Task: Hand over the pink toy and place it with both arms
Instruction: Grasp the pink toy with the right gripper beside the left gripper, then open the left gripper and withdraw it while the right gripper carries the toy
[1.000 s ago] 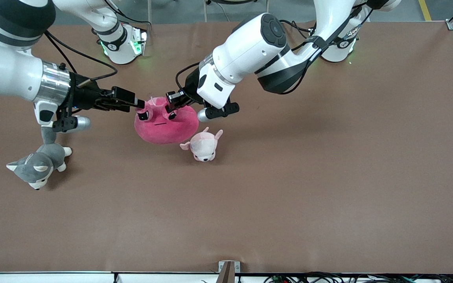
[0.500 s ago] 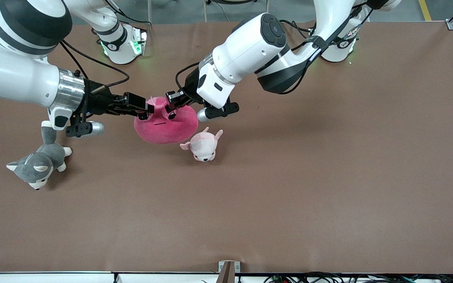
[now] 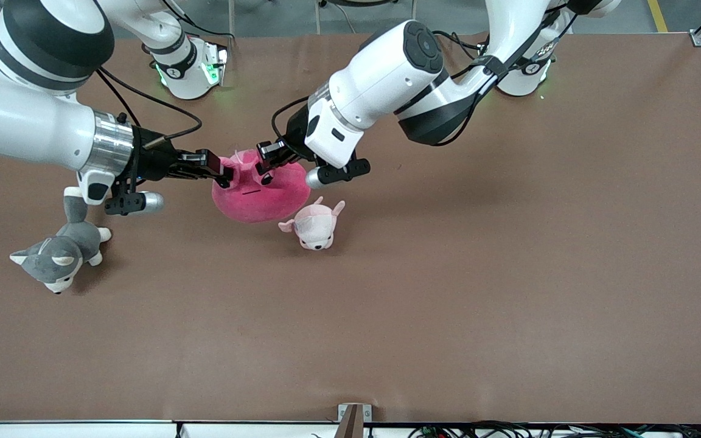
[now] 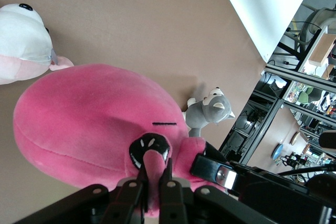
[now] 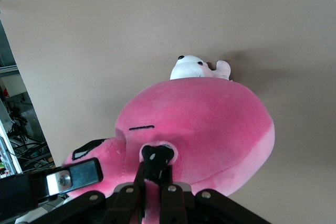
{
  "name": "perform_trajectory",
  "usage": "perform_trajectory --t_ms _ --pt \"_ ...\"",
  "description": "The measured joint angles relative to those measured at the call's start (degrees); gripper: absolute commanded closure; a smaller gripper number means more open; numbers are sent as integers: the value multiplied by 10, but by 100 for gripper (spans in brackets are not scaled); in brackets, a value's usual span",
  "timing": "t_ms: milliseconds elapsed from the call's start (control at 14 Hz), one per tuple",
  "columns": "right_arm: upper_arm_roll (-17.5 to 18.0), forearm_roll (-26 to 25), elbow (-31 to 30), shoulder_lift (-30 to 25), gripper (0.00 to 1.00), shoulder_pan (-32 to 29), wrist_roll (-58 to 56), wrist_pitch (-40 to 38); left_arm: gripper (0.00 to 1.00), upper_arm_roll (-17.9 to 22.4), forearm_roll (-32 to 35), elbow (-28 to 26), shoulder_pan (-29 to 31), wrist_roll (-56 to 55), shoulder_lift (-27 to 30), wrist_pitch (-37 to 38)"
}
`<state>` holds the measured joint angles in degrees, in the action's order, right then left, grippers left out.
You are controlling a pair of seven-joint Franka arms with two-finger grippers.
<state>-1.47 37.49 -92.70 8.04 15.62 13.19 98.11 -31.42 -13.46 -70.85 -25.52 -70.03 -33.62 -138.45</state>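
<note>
The pink toy (image 3: 260, 193), a round hot-pink plush with black angry eyes, hangs between both grippers high over the table, beside a small pale plush. My left gripper (image 3: 267, 160) is shut on a fold of plush by one eye, as the left wrist view (image 4: 152, 179) shows on the toy (image 4: 94, 119). My right gripper (image 3: 224, 172) is shut on the plush by the other eye, as the right wrist view (image 5: 156, 182) shows on the toy (image 5: 205, 124). Each wrist view also shows the other gripper's finger close by.
A small pale pink-and-white plush animal (image 3: 315, 225) lies on the table just nearer the front camera than the pink toy. A grey-and-white plush dog (image 3: 58, 255) lies toward the right arm's end, below the right arm's wrist. The brown table (image 3: 478, 274) stretches wide.
My right gripper has moved in to the pink toy and shut on the plush by its eye. The toy has shifted slightly toward the left arm's end. My left gripper has kept its hold.
</note>
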Motion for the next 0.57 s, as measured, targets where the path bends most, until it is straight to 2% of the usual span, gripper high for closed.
perform_trajectory --t_ms 71,429,571 --pt "0 0 0 0 100 0 0 0 0 0 0 0 0 0 0 0" --pt "-2 -2 0 1 99 0 0 0 0 0 20 2 2 2 5 5" --pt "-9 -19 0 1 99 -7 0 1 0 1 43 3 19 2 19 59"
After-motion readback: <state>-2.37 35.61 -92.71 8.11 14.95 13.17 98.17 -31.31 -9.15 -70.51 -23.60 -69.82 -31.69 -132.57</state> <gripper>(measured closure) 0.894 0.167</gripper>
